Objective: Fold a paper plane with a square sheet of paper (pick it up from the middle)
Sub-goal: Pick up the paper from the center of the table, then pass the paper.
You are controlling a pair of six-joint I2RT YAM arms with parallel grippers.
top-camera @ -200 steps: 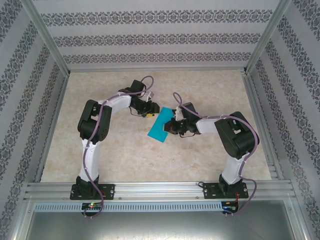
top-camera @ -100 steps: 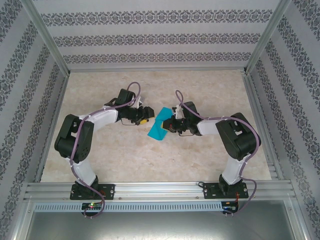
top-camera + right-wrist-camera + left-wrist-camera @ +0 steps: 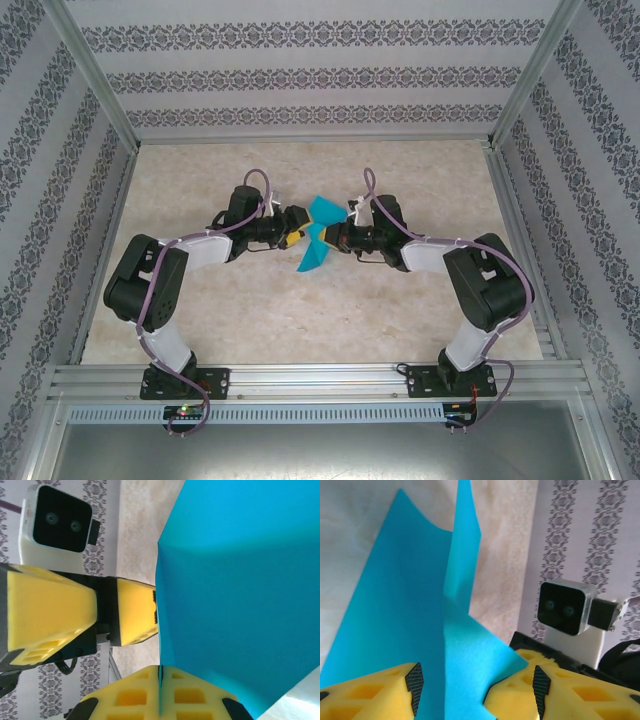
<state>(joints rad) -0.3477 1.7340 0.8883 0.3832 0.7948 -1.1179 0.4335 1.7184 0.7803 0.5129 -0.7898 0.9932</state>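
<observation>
1. A second earlier the square sheet of paper (image 3: 318, 238) lies as one flat cyan-blue panel. Now it is bent across its middle, its far half raised into a peak and its near half sloping down to a corner.
2. Over that second both arms shift. The left gripper (image 3: 298, 230) moves to just left of the sheet and the right gripper (image 3: 338, 233) sits on the sheet's right side, so the sheet hangs between the two.
3. Judging from this, the sheet is already folded in half and is being lifted into the air. No pointed plane shape exists yet, so most of the folding remains.
4. The left gripper's jaws widen over the same second and now stand spread. In the left wrist view the sheet passes up between the two yellow fingers with a gap on each side. Whether either pad brushes the paper cannot be told.
5. The right gripper's jaws are pressed together, pinching the sheet's edge. In the right wrist view the paper rises straight out of the seam between them.
6. Whether the sheet's near corner touches the worktop (image 3: 300, 320) cannot be told.
</observation>
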